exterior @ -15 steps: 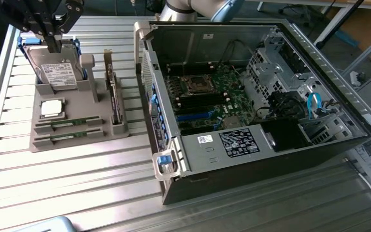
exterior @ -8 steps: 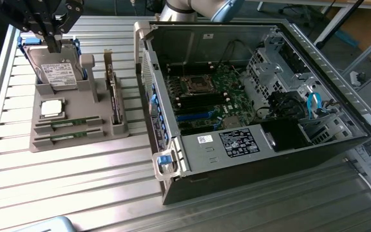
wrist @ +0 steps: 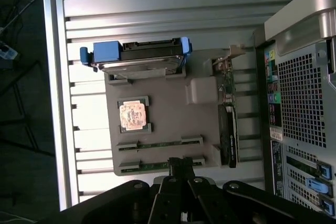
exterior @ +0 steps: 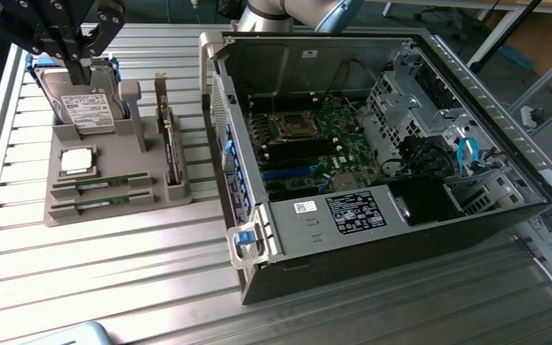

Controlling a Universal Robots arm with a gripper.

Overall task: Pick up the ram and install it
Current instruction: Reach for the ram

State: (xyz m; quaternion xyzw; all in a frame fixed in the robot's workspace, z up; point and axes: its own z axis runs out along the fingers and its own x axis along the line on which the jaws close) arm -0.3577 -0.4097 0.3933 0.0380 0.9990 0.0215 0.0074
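Observation:
Two slim green ram sticks lie side by side in slots of a grey holder tray (exterior: 113,212): one ram (exterior: 103,183) nearer the processor, the other ram (exterior: 101,203) at the tray's edge. In the wrist view they are the ram (wrist: 157,145) and the ram (wrist: 149,166). My gripper (exterior: 81,70) hangs well above the tray, at the exterior view's upper left, over the hard drive as seen there. Its fingers are shut and hold nothing. In the wrist view the gripper (wrist: 181,162) lines up with the outer stick.
The tray also carries a square silver processor (exterior: 77,162), a hard drive (exterior: 89,108) in a blue frame and an upright dark expansion card (exterior: 170,154). An open computer case (exterior: 468,100) with its motherboard (exterior: 319,144) lies at the exterior view's right on the slatted metal table (exterior: 113,273).

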